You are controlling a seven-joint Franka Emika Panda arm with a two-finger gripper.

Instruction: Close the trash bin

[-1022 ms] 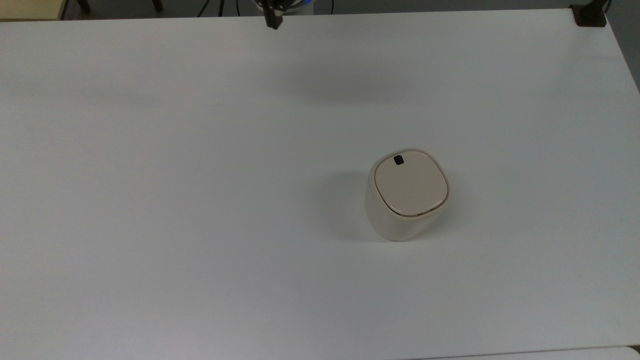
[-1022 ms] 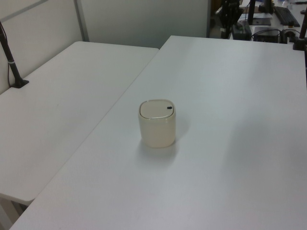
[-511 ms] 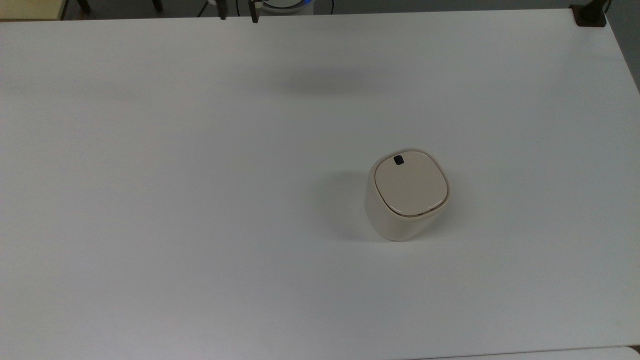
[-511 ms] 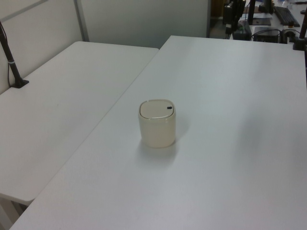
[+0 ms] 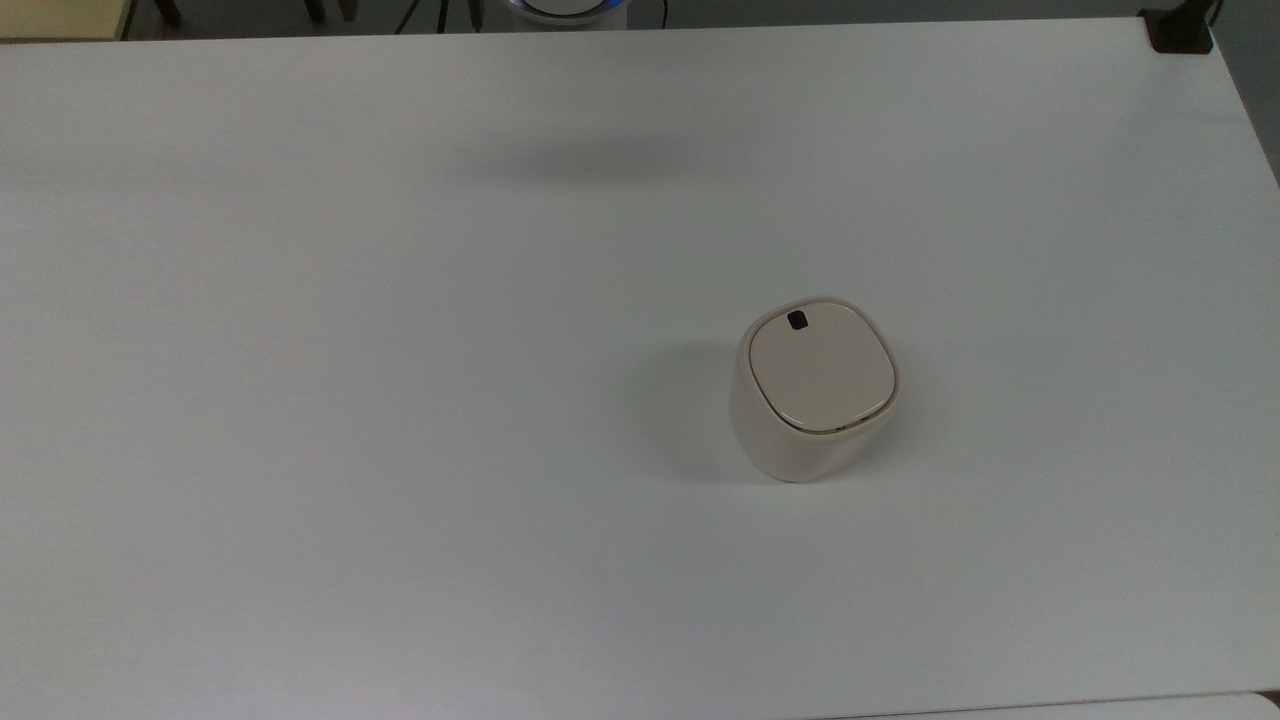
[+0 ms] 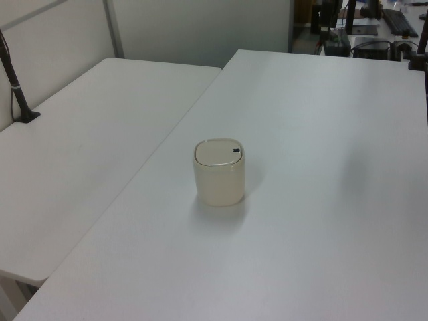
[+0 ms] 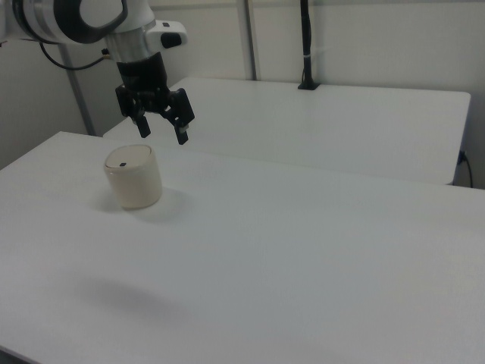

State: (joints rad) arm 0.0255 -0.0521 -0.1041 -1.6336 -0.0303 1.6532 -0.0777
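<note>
The cream trash bin (image 5: 812,392) stands upright on the white table (image 5: 400,400), right of centre in the top view. Its flat lid (image 5: 820,368) lies down flush on the body, with a small black square latch (image 5: 797,320) near the far edge. The left view has the trash bin (image 6: 219,172) mid-table, and the right view has the trash bin (image 7: 133,177) at its left. In the right view my gripper (image 7: 162,132) hangs high in the air with its two black fingers spread open and nothing between them. It looks close above the bin there, but its shadow (image 7: 125,297) falls far off on the table.
A second white table (image 6: 87,160) adjoins on the left view's left, with a black clamped pole (image 6: 15,83) on it. Another black clamp (image 5: 1178,30) sits at the top view's far right corner. Broad bare tabletop surrounds the bin.
My gripper's fingers, seen at the top view's upper edge before, spread apart and rose out of that picture. Its shadow on the table shifted. The bin stayed put.
</note>
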